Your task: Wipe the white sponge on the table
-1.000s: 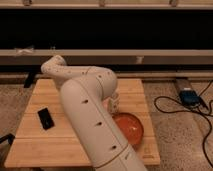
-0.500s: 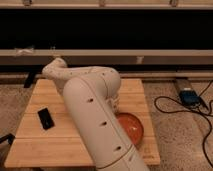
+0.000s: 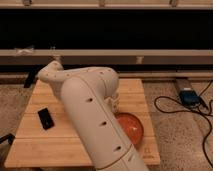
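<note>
Black slab (image 3: 45, 118) sits unmoved at left on the table (image 3: 35, 145). The arm (image 3: 90, 115) has swung lower across frame centre over the last second, with the small white bottle still partly showing at its right edge. The gripper is hidden behind the arm, so I cannot tell its state, and the white sponge isn't visible either; it is probably under there, so wiping may be starting. Orange bowl (image 3: 132, 129) is lower right and a blue box (image 3: 189, 96) sits on the floor at far right; no readable labels or writing.
</note>
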Controlling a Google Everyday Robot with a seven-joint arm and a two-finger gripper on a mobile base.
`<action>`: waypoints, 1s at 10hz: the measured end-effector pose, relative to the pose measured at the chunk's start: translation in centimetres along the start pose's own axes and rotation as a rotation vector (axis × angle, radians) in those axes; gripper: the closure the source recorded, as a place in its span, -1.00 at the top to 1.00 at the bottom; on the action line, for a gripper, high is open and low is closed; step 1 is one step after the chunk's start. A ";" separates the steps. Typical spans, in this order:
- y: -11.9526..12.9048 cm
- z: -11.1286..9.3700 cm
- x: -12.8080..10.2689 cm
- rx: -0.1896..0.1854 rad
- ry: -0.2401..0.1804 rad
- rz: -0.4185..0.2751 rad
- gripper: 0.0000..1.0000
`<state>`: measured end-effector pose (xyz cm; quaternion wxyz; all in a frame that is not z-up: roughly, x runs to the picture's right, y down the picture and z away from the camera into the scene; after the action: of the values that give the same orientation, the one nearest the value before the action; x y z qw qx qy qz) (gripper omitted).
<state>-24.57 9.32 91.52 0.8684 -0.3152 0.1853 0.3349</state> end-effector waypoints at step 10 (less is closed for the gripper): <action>3.7 -0.7 -3.9 -0.022 -0.021 -0.150 -0.45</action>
<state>-30.01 9.14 91.52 0.8894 -0.3342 0.1482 0.2745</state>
